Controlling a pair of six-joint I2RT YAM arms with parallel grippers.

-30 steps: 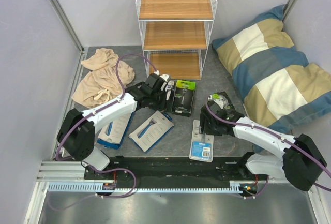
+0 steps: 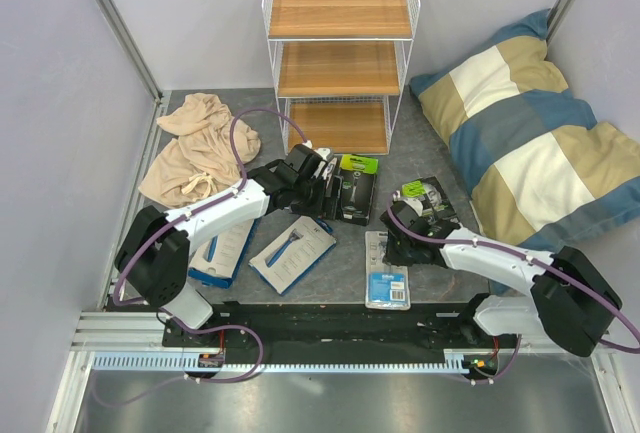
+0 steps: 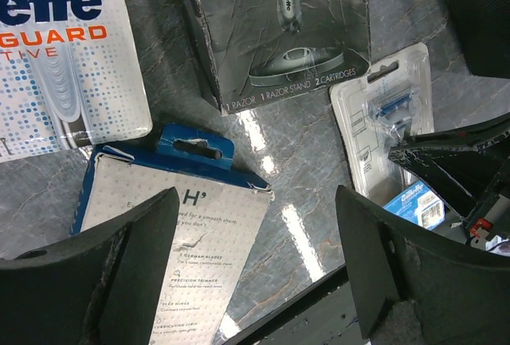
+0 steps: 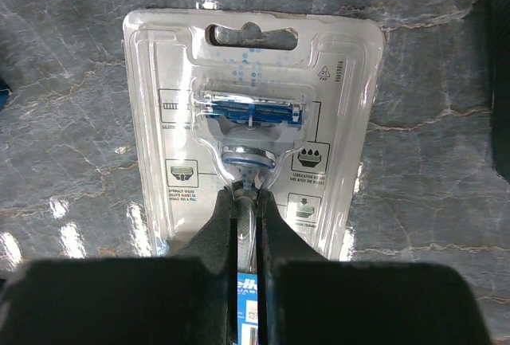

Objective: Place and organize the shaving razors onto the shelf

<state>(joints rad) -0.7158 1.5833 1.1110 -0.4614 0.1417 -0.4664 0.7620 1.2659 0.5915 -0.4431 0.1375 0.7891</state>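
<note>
Surface: grey sheet, marble-veined and glossy with glare streaks, closed in by pale matte walls.
Shelf: white wire frame with three light-brown wooden boards, at the back wall.
Razor packs: six, all flat in front of the shelf. One is a clear blister card; two are white cardboard, the near white pack and the left white pack; two are black-and-green, the middle box and the right box; one is a white Gillette Guard pack under the left gripper.
Soft things: one crumpled beige cloth left of the shelf and one striped pillow to its right.
Left gripper: spread wide, holding nothing.
Right gripper: pinched tight on the blister card's raised handle ridge.
</note>
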